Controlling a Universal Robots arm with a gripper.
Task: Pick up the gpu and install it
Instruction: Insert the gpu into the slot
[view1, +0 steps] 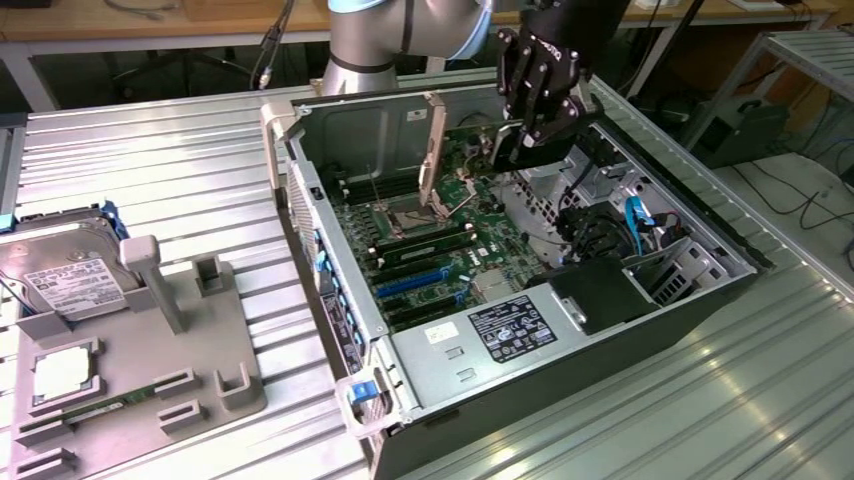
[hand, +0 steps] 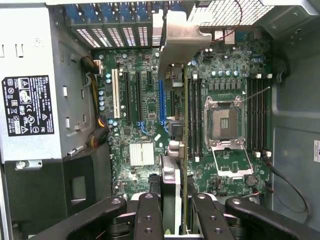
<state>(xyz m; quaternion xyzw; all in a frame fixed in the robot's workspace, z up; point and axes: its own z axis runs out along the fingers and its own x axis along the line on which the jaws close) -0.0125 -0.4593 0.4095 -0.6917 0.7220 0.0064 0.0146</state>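
Fine print on the power supply label is too small to read. The arm reaches down into the open PC case. Its claw is clamped narrow on the gpu, held edge-on above the motherboard, toward the case's one o'clock.

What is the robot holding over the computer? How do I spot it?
Find the big open black computer case on the metal table. Over its green motherboard hangs the black robot gripper, shut on a thin flat dark card, the gpu. Unlike the parts fixed below, it stands on edge with a long silver bracket at one end.
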